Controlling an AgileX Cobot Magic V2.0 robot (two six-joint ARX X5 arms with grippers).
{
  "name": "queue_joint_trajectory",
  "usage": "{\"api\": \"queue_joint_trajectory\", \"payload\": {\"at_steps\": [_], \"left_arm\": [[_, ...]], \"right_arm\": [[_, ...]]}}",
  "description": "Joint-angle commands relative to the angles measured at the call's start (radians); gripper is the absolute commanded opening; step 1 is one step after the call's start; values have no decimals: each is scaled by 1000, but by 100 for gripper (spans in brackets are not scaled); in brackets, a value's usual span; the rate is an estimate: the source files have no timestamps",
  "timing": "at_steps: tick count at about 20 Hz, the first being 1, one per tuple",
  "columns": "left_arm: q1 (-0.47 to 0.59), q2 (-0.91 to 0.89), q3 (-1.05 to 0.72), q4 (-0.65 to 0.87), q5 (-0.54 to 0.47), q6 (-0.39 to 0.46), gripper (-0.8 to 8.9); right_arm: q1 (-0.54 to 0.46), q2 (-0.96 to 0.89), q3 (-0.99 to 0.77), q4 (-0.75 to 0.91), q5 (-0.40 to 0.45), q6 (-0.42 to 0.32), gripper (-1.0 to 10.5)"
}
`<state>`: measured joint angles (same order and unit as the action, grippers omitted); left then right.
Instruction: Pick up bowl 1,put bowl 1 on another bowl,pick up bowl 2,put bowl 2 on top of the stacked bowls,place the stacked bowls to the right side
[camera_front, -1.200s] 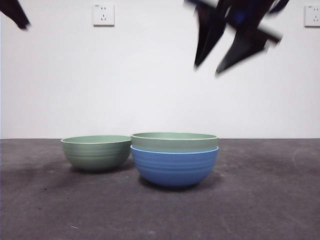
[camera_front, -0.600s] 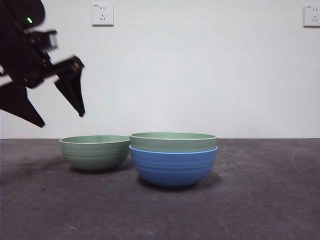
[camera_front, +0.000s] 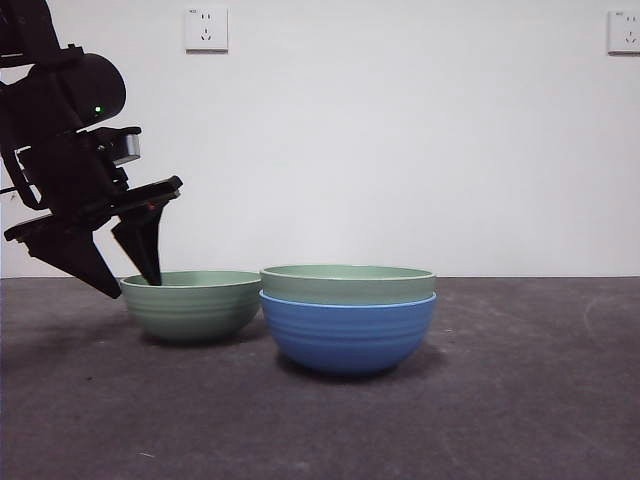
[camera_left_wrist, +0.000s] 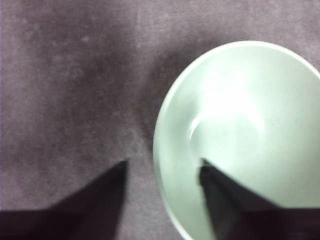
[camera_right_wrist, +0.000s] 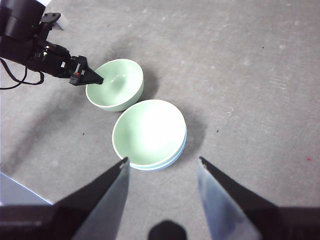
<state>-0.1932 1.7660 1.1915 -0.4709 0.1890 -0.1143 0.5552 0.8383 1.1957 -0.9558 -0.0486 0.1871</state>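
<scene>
— Behind the dark grey tabletop (camera_front: 520, 400) we noted a plain white wall (camera_front: 400, 150) with two power sockets (camera_front: 206, 29). What stood on the surface?

— We recorded three ribbed bowls. The blue bowl (camera_front: 348, 335) sat near the middle with one pale green bowl (camera_front: 348, 284) nested inside it, the green rim showing above the blue. The second pale green bowl (camera_front: 192, 304) stood alone just beside the pair, on its own base; from the front view the two looked to be touching or nearly so, and we could not settle which.

— And the left hand (camera_front: 120, 265)?

— We found it low over the lone green bowl, jaws about half open and gripping nothing. In the left wrist view one jaw was over the inside of that bowl and the other over bare tabletop outside it, so the rim lay between them. The front view put the inner jaw tip about level with the rim.

— The right hand (camera_right_wrist: 161, 167)?

— We saw it high above the table, looking down on the nested pair, jaws apart and empty.
</scene>
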Motion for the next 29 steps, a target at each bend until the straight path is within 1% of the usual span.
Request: {"api": "queue_joint_trajectory", "payload": {"at_steps": [1, 3, 9, 13, 16, 18, 20, 22, 24, 26, 29], "left_arm": [[-5, 5, 1, -13, 0, -6, 48], [-6, 5, 1, -18, 0, -6, -12], [-3, 3, 8, -20, 7, -6, -8], [1, -64, 48, -66, 59, -5, -8], [-29, -142, 105, -123, 108, 15, -8], [-67, -184, 143, -164, 138, 37, -8], [-134, -195, 192, -220, 135, 55, -8], [-212, -194, 215, -229, 119, 63, -8], [-295, -189, 217, -193, 59, 63, -8], [-353, -168, 217, -171, 20, 63, -8], [-393, -104, 217, -167, -10, 66, -8]], "right_arm": [[2, -2, -1, 3, 3, 6, 225], [2, -2, -1, 3, 3, 6, 225], [2, -2, -1, 3, 3, 6, 225], [2, -2, -1, 3, 3, 6, 222], [2, -1, -1, 3, 3, 6, 222], [2, -1, -1, 3, 3, 6, 222], [2, -1, -1, 3, 3, 6, 222], [2, -1, -1, 2, 3, 6, 222], [2, -1, -1, -7, 3, 6, 222], [2, -1, -1, -19, 3, 6, 222], [2, -1, -1, -22, 3, 6, 222]]}}
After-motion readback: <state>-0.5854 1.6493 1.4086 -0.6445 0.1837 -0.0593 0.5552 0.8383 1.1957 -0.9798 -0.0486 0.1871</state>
